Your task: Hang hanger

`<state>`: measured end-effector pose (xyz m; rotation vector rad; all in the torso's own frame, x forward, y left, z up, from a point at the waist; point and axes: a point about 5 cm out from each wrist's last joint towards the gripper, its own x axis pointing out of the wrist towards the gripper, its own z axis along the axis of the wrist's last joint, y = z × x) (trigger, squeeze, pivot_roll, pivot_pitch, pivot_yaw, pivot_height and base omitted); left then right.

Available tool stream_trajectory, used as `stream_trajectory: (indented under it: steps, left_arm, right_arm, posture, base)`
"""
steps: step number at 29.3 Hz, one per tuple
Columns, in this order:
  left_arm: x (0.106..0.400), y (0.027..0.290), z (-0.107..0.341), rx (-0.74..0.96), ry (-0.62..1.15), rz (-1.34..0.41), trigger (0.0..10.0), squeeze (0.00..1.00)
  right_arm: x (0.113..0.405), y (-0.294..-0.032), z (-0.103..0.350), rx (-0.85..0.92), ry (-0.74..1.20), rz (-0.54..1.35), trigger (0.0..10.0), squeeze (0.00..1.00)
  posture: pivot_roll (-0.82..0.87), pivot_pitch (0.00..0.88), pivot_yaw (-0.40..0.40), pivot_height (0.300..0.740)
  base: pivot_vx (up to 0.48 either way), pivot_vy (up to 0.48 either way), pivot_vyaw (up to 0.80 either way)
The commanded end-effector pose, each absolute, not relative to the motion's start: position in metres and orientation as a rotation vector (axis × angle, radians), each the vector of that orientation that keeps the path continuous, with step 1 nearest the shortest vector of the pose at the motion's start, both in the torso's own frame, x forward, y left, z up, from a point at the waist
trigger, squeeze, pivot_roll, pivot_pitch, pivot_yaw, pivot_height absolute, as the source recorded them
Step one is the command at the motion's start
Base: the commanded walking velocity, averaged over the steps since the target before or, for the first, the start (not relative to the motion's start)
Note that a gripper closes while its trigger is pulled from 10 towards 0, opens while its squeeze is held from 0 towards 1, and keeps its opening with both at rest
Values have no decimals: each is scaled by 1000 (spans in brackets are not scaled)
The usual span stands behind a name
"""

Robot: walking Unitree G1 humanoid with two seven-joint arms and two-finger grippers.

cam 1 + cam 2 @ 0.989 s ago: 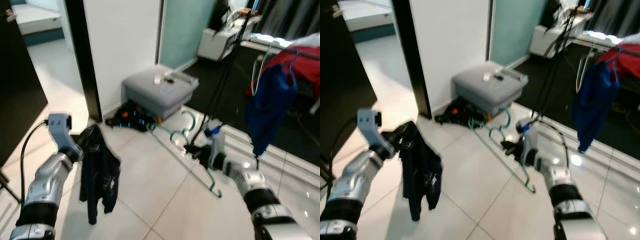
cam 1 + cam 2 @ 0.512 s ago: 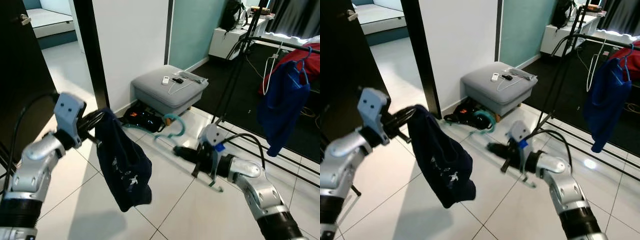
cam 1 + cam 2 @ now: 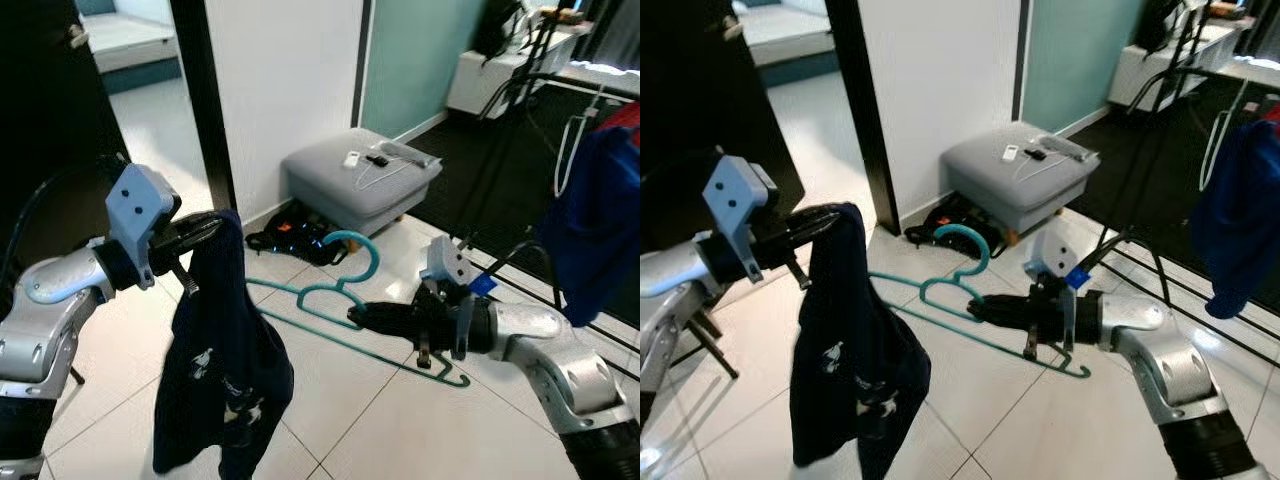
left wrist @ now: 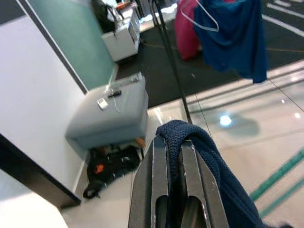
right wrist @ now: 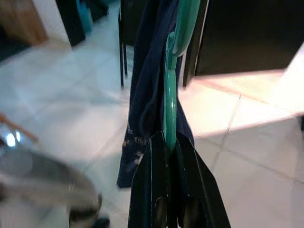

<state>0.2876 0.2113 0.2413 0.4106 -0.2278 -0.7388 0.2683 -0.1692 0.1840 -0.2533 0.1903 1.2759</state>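
A dark navy garment (image 3: 215, 390) hangs from my left gripper (image 3: 205, 228), which is shut on its top edge at the left. The left wrist view has the cloth (image 4: 209, 156) draped over the closed fingers (image 4: 190, 175). My right gripper (image 3: 362, 316) is shut on a teal hanger (image 3: 330, 300), held out flat toward the garment with its hook (image 3: 355, 252) pointing up and away. In the right wrist view the hanger (image 5: 170, 90) runs out from between the fingers toward the navy garment (image 5: 147, 85).
A grey ottoman (image 3: 362, 178) with small items on top stands by the white wall, with a black bag (image 3: 292, 238) at its foot. A black clothes rack (image 3: 520, 120) at the right carries a blue garment (image 3: 598, 220). A dark door frame (image 3: 205, 100) stands behind my left arm.
The camera has shifted. My left gripper has brought the navy garment closer and it now hangs straight down. My right gripper has turned the hanger toward the garment.
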Motion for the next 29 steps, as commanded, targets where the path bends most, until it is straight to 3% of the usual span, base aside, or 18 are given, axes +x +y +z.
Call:
stream_trajectory:
  steps: [1, 10, 15, 20, 29]
  left_arm:
    - [283, 215, 254, 429, -258, -740, 10000, 0]
    - [281, 227, 267, 520, -274, -688, 10000, 0]
    - [283, 228, 269, 525, -282, -659, 10000, 0]
    - [286, 220, 266, 479, -296, -659, 10000, 0]
    - [284, 217, 271, 462, -328, -690, 10000, 0]
  right_arm:
    - [265, -171, 185, -283, 222, 1288, 10000, 0]
    - [268, -222, 210, -384, 278, 1134, 10000, 0]
    - [263, -223, 225, -346, 229, 1161, 10000, 0]
    - [260, -206, 253, -240, 37, 1219, 10000, 0]
    - [257, -204, 262, -227, 5, 1250, 10000, 0]
  posture:
    - [-28, 0, -10, 740]
    - [-36, 0, -8, 740]
    - [-39, 0, -6, 740]
    - [-49, 0, 3, 740]
    - [-48, 0, 5, 740]
  base:
    - [0, 0, 0]
    - [0, 0, 0]
    - [0, 0, 0]
    - [0, -279, 0]
    - [0, 0, 0]
